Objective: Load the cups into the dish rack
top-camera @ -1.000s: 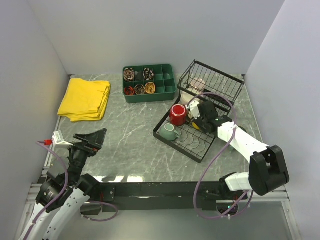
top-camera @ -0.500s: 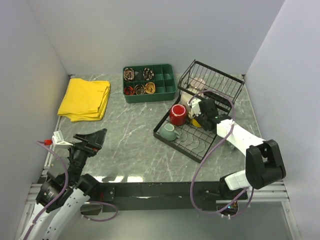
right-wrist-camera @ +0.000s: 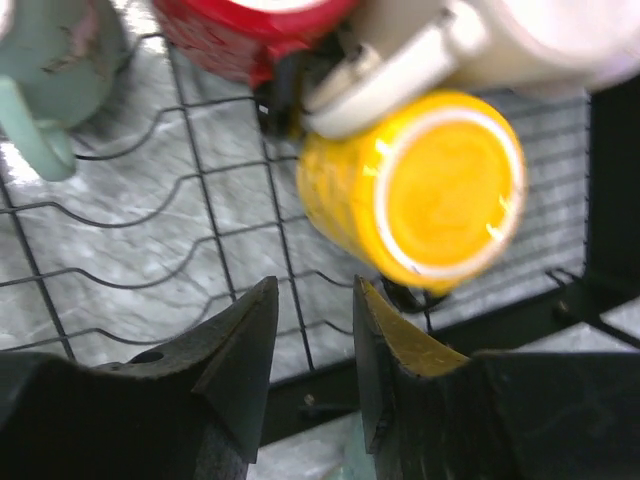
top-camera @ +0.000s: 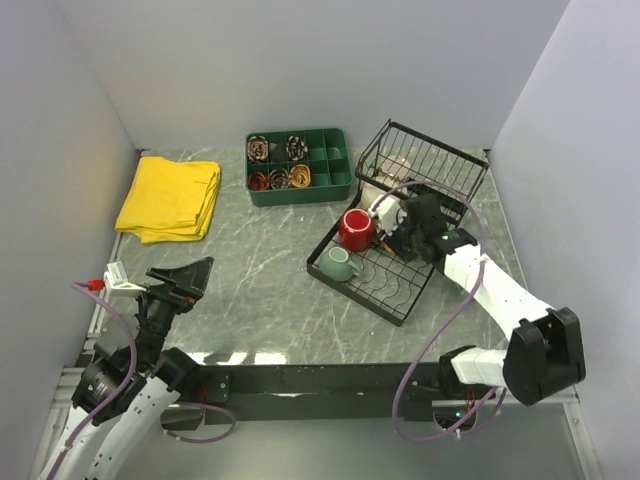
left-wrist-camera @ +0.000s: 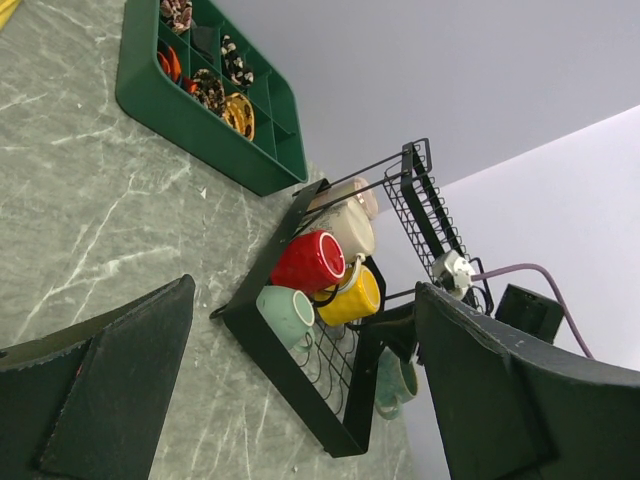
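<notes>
The black dish rack [top-camera: 365, 295] stands at the right of the table. On its base are a red mug [top-camera: 354, 228], a small light teal mug [top-camera: 338, 263] and a yellow mug [right-wrist-camera: 430, 190] lying on its side. A cream mug [top-camera: 374, 196] and a beige-pink mug [top-camera: 399, 165] sit by the raised back tier. My right gripper [top-camera: 398, 232] hovers over the yellow mug, open and empty, as the right wrist view [right-wrist-camera: 315, 290] shows. A larger teal mug [left-wrist-camera: 393, 378] lies on the table just outside the rack. My left gripper [top-camera: 185, 278] is open and empty at the near left.
A green compartmented tray [top-camera: 298, 165] with small items stands at the back centre. A folded yellow cloth [top-camera: 170, 197] lies at the back left. Grey walls close in the table on three sides. The right arm's cable loops over the rack.
The right arm's forearm and elbow have shifted while its gripper stays over the rack by the yellow mug. The left arm has not moved.
</notes>
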Robot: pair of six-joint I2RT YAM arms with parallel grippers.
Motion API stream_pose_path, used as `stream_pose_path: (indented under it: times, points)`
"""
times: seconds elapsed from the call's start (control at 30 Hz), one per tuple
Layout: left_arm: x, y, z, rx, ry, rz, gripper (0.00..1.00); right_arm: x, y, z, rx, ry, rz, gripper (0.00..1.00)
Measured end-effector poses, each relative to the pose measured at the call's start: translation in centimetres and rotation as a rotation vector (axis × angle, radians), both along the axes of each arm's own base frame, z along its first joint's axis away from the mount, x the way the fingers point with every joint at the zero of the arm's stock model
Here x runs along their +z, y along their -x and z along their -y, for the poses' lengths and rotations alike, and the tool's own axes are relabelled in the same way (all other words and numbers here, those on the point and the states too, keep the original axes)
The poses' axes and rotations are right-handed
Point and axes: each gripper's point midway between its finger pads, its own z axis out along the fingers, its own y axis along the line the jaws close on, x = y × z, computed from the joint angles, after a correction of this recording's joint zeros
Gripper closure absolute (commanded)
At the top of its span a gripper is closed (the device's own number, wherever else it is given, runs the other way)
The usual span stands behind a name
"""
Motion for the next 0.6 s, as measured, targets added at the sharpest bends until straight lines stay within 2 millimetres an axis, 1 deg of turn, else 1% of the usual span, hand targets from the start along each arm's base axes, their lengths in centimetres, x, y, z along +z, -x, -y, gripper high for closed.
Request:
stream_pose_path:
  times: [0.1, 0.23, 0.4, 0.6]
  points:
    - [0.0, 0.0, 0.0, 0.0, 0.0, 0.0, 0.04, -1.0, -0.2, -1.1, 0.035, 0.009, -0.033, 0.61]
    - [-0.1, 0.0, 0.0, 0.003, -0.001, -0.002, 0.04, -2.7, -0.8, -1.5, 0.035, 0.041, -0.079, 0.65]
    - [-0.3, 0.0, -0.1, 0.004, -0.006, -0.009, 0.04, -3.8, -2.3, -0.8, -0.028, 0.097, -0.08, 0.66]
    - [-0.4, 0.0, -0.1, 0.005, -0.01, -0.014, 0.04, -4.3, -3.1, 0.7, -0.1, 0.163, -0.064, 0.66]
